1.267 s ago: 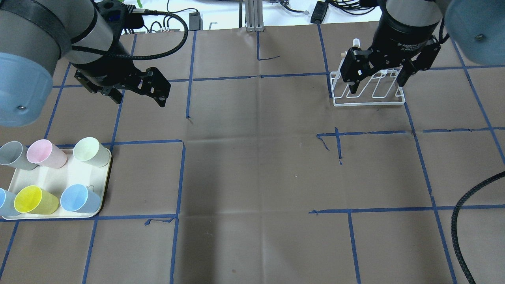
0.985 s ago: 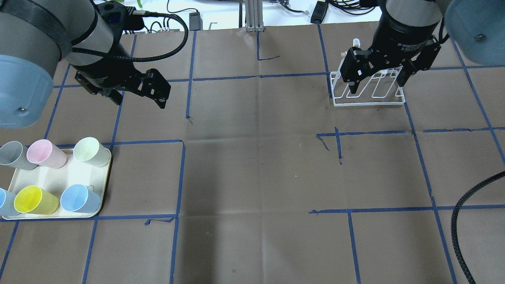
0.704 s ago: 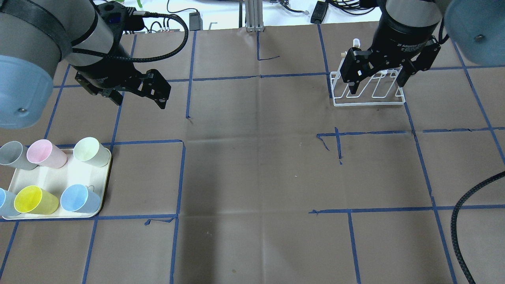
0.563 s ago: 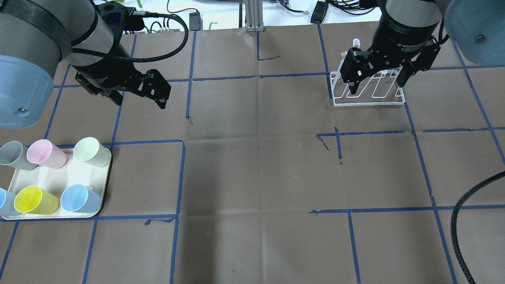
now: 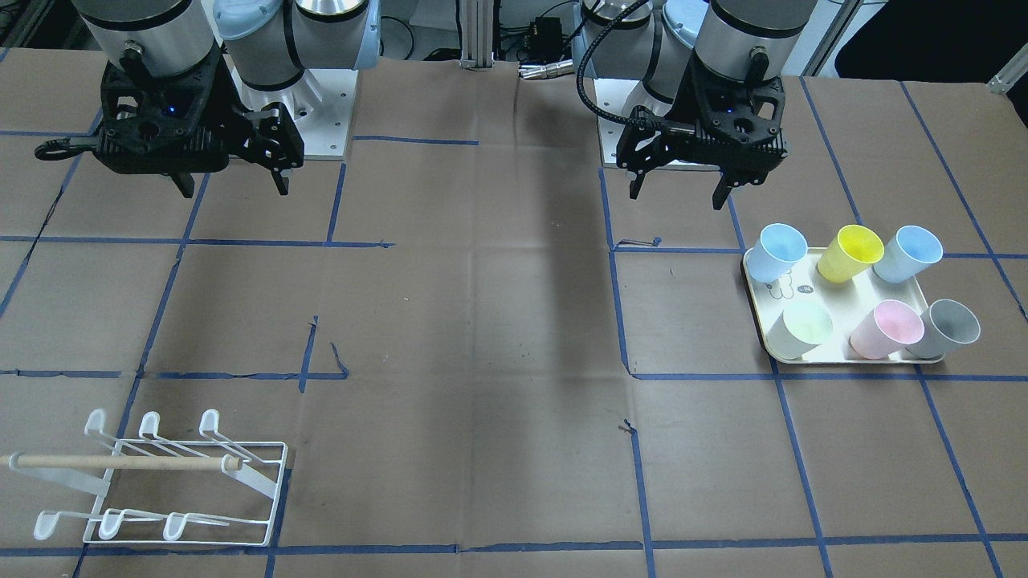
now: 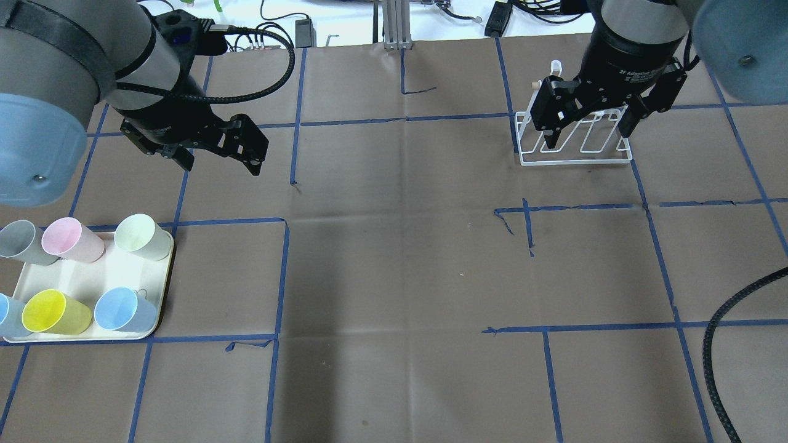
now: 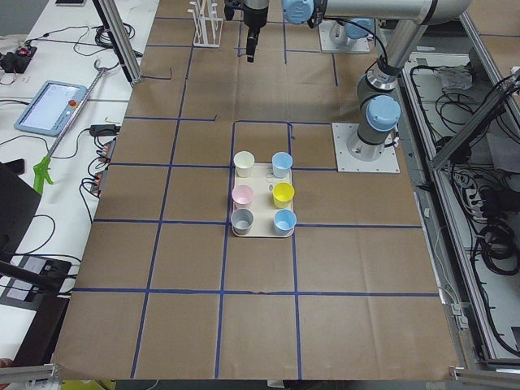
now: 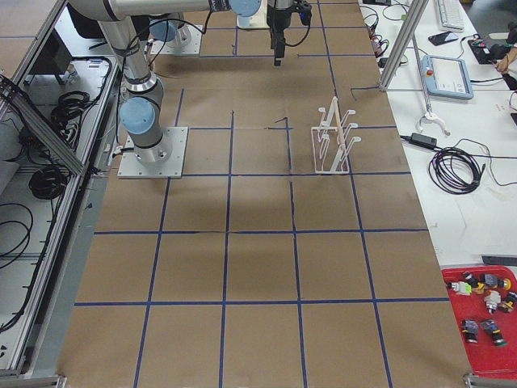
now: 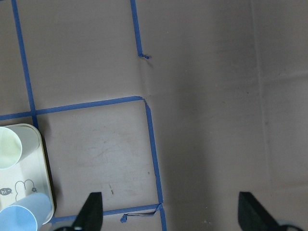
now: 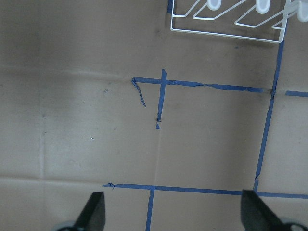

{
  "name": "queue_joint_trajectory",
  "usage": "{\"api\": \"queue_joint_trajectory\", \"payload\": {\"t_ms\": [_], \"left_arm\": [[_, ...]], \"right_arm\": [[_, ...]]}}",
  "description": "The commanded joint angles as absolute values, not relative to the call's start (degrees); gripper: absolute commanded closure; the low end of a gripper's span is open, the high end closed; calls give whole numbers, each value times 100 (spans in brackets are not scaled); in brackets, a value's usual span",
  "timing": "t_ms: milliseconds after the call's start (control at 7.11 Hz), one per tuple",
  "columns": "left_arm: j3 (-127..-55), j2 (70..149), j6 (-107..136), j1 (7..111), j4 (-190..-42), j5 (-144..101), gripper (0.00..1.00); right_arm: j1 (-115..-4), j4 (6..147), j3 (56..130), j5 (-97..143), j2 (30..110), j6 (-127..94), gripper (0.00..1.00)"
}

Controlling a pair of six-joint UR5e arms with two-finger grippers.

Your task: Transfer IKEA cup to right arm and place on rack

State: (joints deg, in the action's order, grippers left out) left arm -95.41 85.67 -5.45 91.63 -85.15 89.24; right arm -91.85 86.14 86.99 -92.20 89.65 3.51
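Several pastel IKEA cups stand upright on a cream tray [image 6: 92,274] at the near left: pale green [image 6: 143,237], pink [image 6: 71,239], grey [image 6: 18,240], yellow [image 6: 55,312] and blue [image 6: 123,309]. My left gripper [image 6: 218,161] hovers open and empty above the table, beyond the tray's far right corner. In the left wrist view the pale green cup [image 9: 9,147] and a blue cup [image 9: 21,219] sit at the left edge. The white wire rack [image 6: 575,162] stands at the far right, with my right gripper [image 6: 589,136] open and empty above the bare table on the near side of it. No cup hangs on the rack [image 5: 120,462].
Brown paper with a blue tape grid covers the table [image 6: 400,258]. A black cable [image 6: 717,344] curves in at the near right. Cables and a metal post [image 6: 394,24] lie beyond the far edge. The front-facing view shows the arm bases [image 5: 321,88] at the top.
My left gripper has shifted slightly and turned a little, still open. The right gripper has barely moved over the bare table. The cups are where they were.
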Motion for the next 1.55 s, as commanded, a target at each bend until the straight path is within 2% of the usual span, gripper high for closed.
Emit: {"api": "queue_joint_trajectory", "payload": {"t_ms": [0,844,1407], "left_arm": [[-9562,8561,-606,9019,-8595,8956,0],[-10466,8543,-2737,6517,-8150,8956,1],[-11388,8832,-2839,6372,-6595,8965,1]], "right_arm": [[-9185,8613,8701,-9220,8965,352,0],[-9185,8622,8701,-9211,8965,352,0],[-9185,8622,8701,-9211,8965,352,0]]}}
